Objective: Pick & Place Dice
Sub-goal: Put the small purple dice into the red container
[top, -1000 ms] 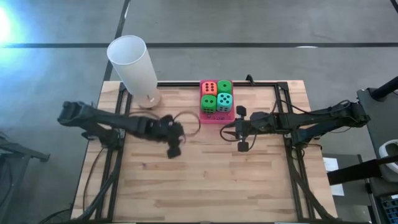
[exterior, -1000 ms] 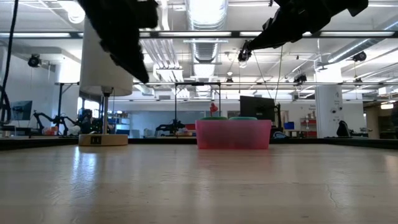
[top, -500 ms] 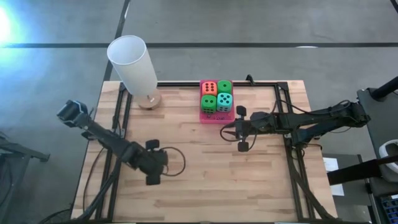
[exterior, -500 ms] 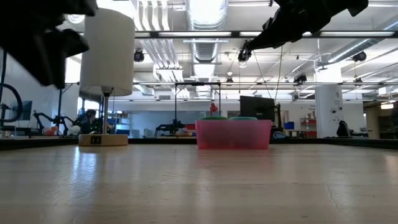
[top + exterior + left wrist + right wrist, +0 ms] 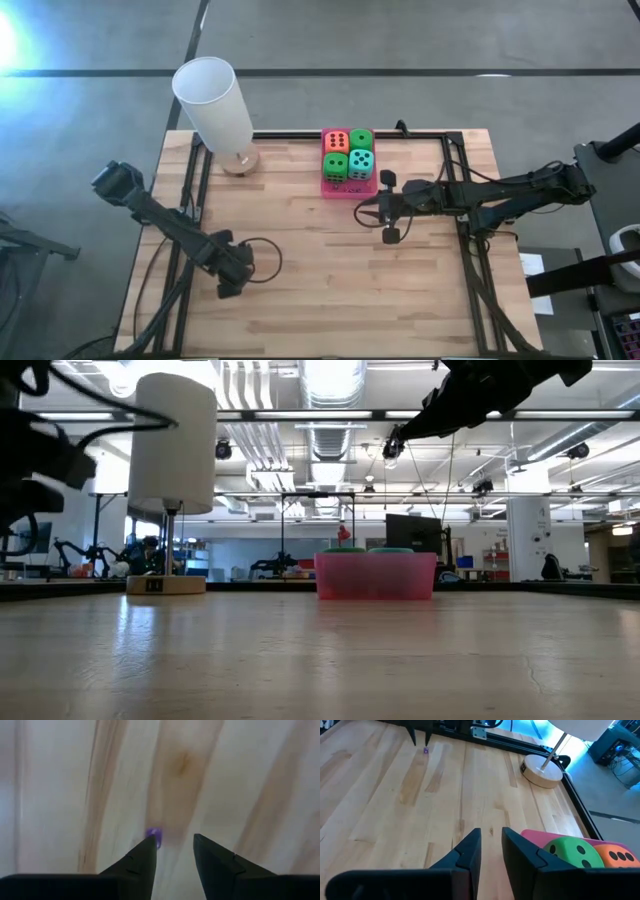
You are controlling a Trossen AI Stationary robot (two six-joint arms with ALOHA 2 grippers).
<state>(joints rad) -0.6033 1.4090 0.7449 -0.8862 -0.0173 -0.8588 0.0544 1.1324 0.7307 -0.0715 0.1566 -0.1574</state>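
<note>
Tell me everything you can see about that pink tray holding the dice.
The pink tray is a small, low-walled box that looks like translucent plastic. It sits flat on the wooden table near its far edge, right of the lamp. Four dice fill it in a square: orange-red, two green, one teal. No hand touches it.

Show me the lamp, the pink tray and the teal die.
Lamp (image 5: 212, 102): high view, on the white shade's side.
Pink tray (image 5: 375, 578): low view, on its front wall.
Teal die (image 5: 361, 163): high view, on its top face.
</note>
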